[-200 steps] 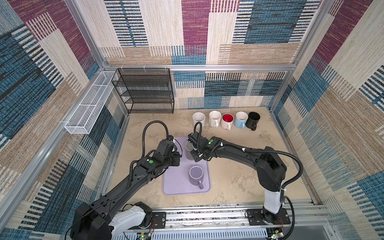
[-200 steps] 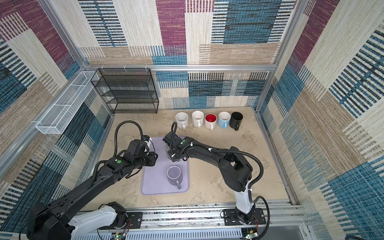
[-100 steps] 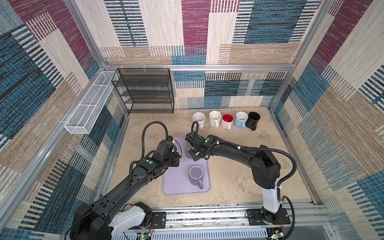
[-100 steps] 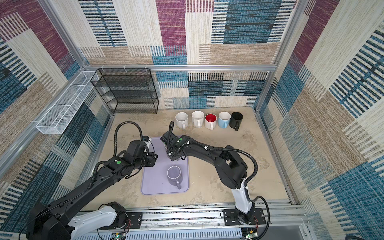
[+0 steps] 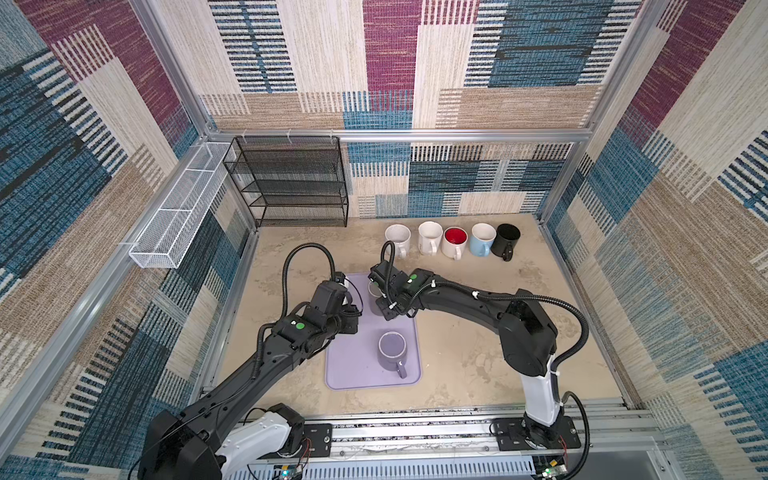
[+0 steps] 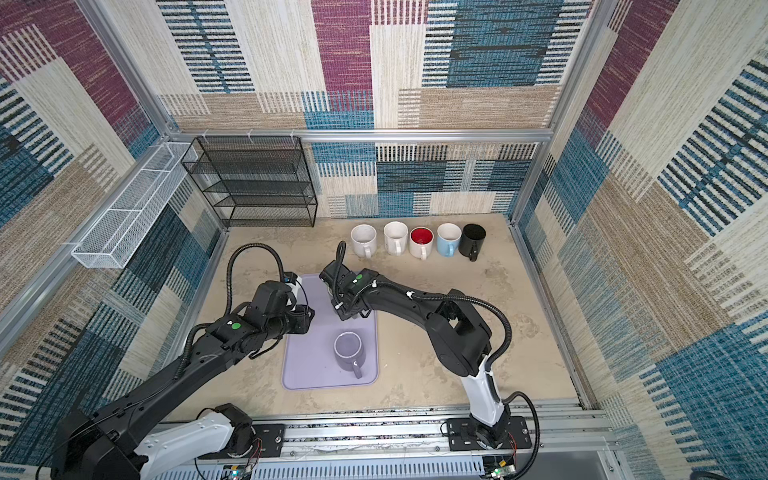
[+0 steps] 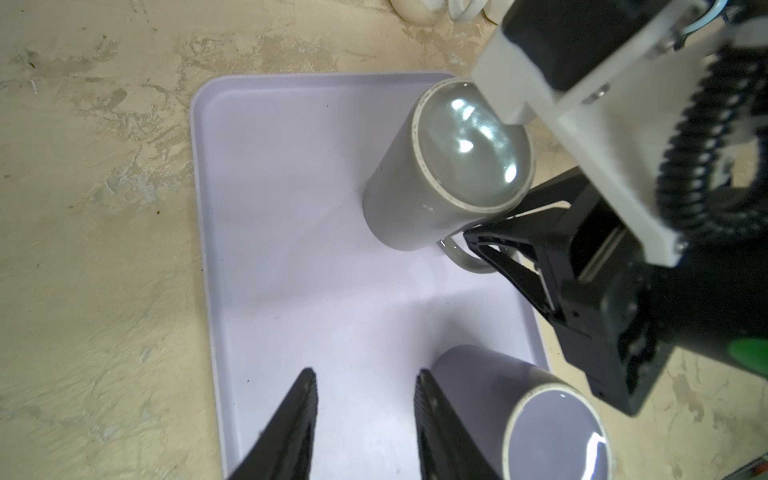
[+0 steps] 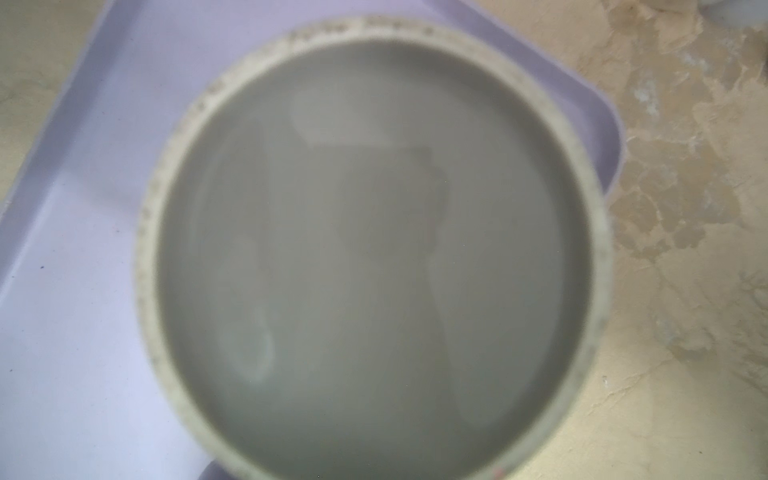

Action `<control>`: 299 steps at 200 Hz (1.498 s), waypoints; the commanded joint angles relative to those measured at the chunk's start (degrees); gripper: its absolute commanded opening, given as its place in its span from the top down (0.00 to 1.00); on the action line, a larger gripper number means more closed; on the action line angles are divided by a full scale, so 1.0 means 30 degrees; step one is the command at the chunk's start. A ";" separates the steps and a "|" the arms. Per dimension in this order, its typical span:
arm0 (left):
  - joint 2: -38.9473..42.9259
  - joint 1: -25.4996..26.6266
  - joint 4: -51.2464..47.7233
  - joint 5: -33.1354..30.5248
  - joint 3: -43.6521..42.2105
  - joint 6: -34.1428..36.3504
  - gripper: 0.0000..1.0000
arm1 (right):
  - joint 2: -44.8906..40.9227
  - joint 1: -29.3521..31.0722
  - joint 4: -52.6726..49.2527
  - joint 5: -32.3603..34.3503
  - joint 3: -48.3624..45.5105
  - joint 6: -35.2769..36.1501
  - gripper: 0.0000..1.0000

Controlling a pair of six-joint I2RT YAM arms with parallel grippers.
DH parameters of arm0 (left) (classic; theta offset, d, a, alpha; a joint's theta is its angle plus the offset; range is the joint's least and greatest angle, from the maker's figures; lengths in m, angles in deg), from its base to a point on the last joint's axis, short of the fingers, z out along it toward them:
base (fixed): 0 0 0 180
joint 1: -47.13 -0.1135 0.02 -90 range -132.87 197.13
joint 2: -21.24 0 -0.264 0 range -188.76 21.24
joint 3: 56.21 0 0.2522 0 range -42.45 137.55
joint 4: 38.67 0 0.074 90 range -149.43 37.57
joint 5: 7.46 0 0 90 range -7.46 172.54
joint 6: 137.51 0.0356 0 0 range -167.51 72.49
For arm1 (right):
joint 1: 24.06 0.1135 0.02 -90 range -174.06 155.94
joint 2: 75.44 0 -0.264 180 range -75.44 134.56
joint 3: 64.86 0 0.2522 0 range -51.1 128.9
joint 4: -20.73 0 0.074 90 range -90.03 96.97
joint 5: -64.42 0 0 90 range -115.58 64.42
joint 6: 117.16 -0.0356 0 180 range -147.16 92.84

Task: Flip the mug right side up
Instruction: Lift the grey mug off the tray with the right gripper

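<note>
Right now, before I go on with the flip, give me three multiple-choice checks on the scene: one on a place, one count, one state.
1. Where is the grey mug?
A) on the lavender tray
B) on the black rack
C) in the white basket

2. How many mugs stand in the back row?
A) three
B) five
C) seven

3. How does the grey mug stand?
A) mouth up
B) on its side
C) base up

Key:
1 A, the left wrist view shows it standing on the tray.
2 B, two white, one red-lined, one light blue and one black.
3 C, its glossy base with the bare ring faces up.
</note>
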 commanded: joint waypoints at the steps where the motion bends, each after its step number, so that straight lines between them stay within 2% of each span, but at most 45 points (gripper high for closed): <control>1: 0.0072 -0.0026 -0.0010 -0.0104 0.0010 0.0353 0.60 | 0.0019 -0.0059 0.0520 0.0043 0.0133 0.0125 0.78; 47: 0.0070 -0.0027 -0.0096 -0.0130 0.0020 0.0368 0.60 | 0.0078 -0.0167 0.0785 -0.0191 -0.0117 0.0232 0.83; 90: -0.0101 -0.0064 -0.0043 -0.0092 0.0208 0.0384 0.60 | -0.0452 -0.0458 0.1517 -0.0250 -0.0785 0.0405 1.00; 129: -0.0456 -0.0112 -0.0072 0.0228 0.0452 0.0517 0.59 | -0.1687 -0.1110 0.3334 -0.1154 -0.2010 0.0821 1.00; 167: -0.0428 -0.0296 -0.0025 0.0366 0.0540 0.0546 0.59 | -0.3369 -0.2177 0.6219 -0.3569 -0.3713 0.1116 1.00; 231: -0.0428 -0.0791 0.0155 0.0766 0.0326 0.0553 0.59 | -0.4396 -0.3359 1.0148 -0.6688 -0.5666 0.0758 1.00; 299: -0.0223 -0.2255 0.1455 0.3115 0.0080 0.0597 0.58 | -0.5603 -0.4532 1.4445 -0.9872 -0.8130 -0.0436 1.00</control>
